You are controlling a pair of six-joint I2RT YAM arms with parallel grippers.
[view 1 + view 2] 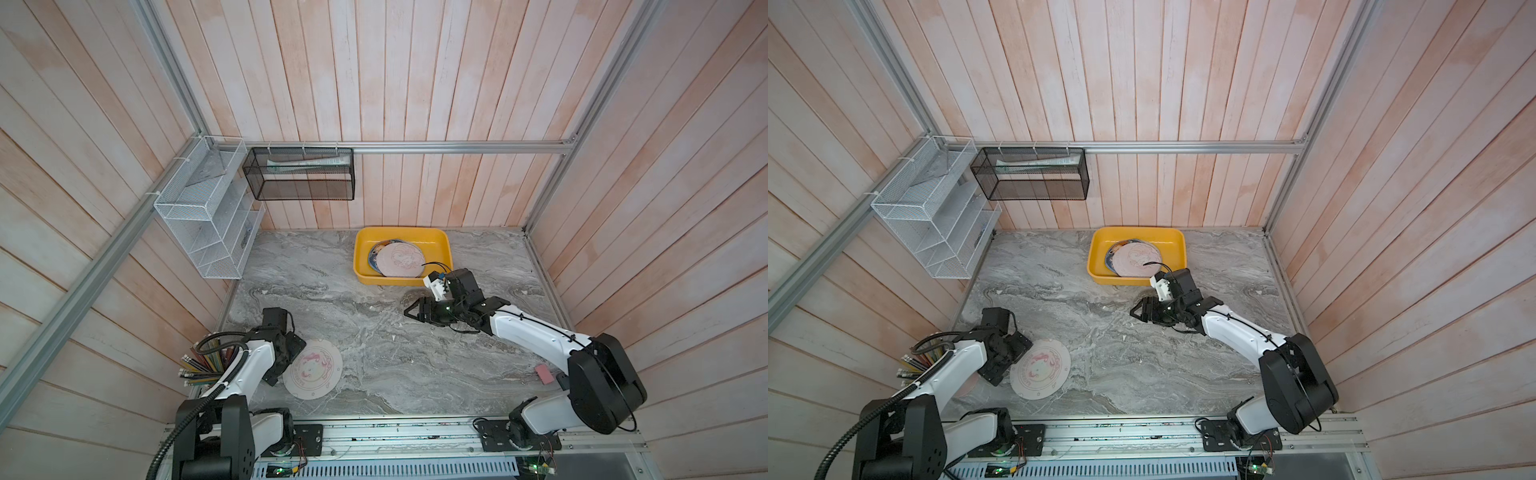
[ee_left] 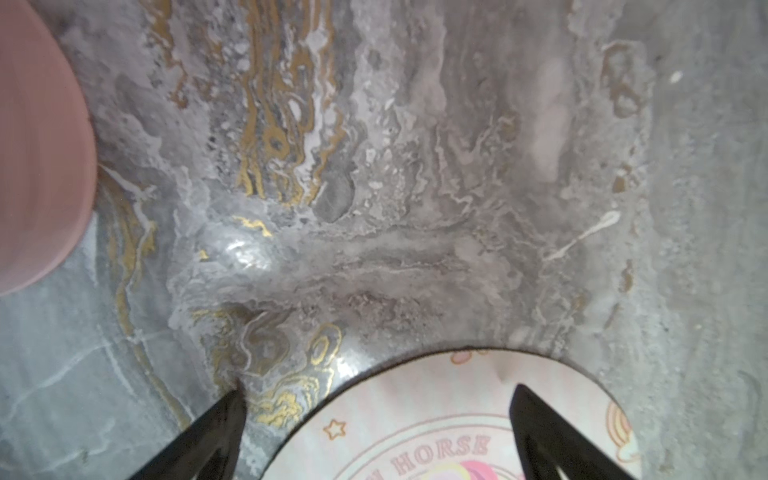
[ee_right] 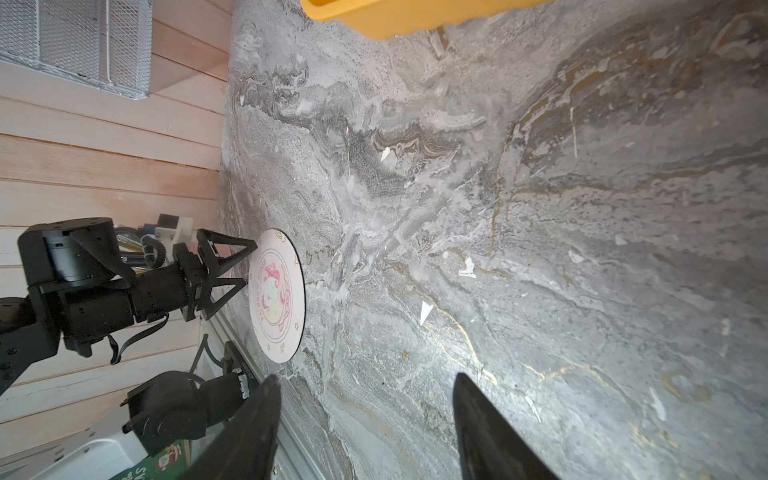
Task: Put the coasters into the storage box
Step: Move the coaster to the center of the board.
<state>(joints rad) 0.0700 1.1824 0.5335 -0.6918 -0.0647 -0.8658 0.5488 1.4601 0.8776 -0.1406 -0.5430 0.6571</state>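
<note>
Here, the storage box [image 1: 447, 249] sits at the upper middle of the marble table [image 1: 374, 374] in both top views, against the back wall. Coasters lie stacked inside it: a cream coaster [image 1: 400, 259] with a pink print on top, and a dark blue coaster [image 1: 374, 254] peeking out at its left edge. A unicorn coaster [image 1: 318, 370], cream with a pink print, lies flat on the table at the lower left of the frame, well apart from the box. The left gripper [image 3: 249, 262] is just beside it with jaws spread wide. In the left wrist view one finger [image 2: 536, 424] hangs over the printed face and the other over bare marble, gripping nothing. A pink rounded thing [image 2: 37, 158] at the upper left of that wrist view is too blurred to name. The right gripper [image 1: 409, 311] sits right of centre, just below the box, jaws apart and empty above bare table. A white wire rack [image 1: 208, 216] and a black mesh basket [image 1: 299, 174] hang at the upper left
</note>
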